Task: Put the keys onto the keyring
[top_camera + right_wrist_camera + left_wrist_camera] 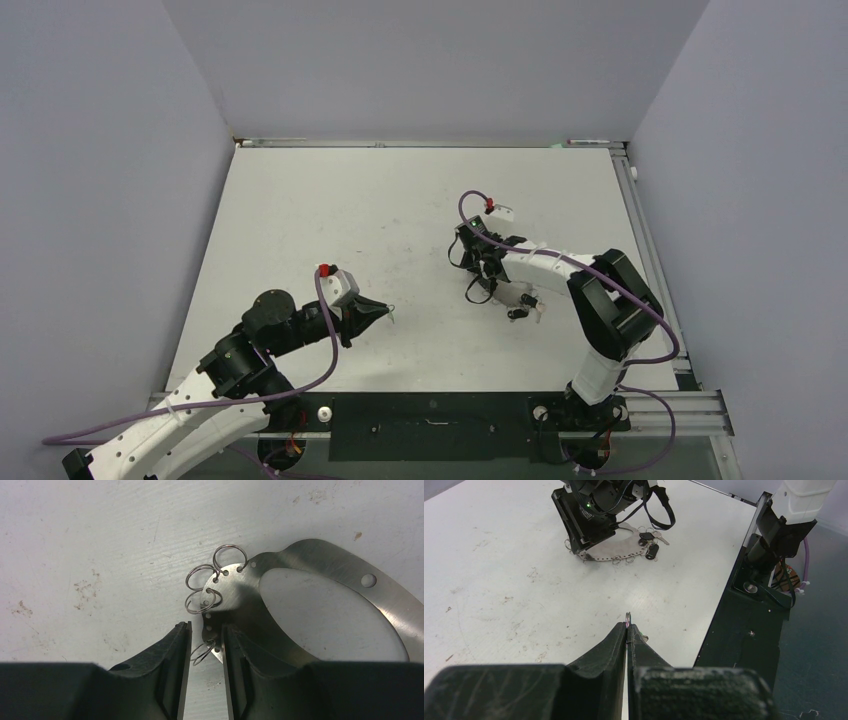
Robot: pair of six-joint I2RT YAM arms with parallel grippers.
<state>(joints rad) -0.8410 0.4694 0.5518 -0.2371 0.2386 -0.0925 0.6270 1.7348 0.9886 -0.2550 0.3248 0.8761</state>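
The keyring (320,562) is a flat silver oval plate with a big opening, small holes along its edge and small wire rings (200,600) in them; it also shows in the left wrist view (616,551). My right gripper (206,627) is open, its jaws astride the plate's edge and one wire ring (202,652). Dark-headed keys (650,544) lie bunched by the plate, also in the top view (524,307). My left gripper (627,626) is shut on the green-headed key (392,311); a small ring (628,615) pokes past its tips.
The black base rail (749,630) runs along the table's near edge, with the right arm's base (590,395) on it. An aluminium rail (640,220) borders the right side. Purple cables (560,262) loop over both arms. Grey walls enclose the table.
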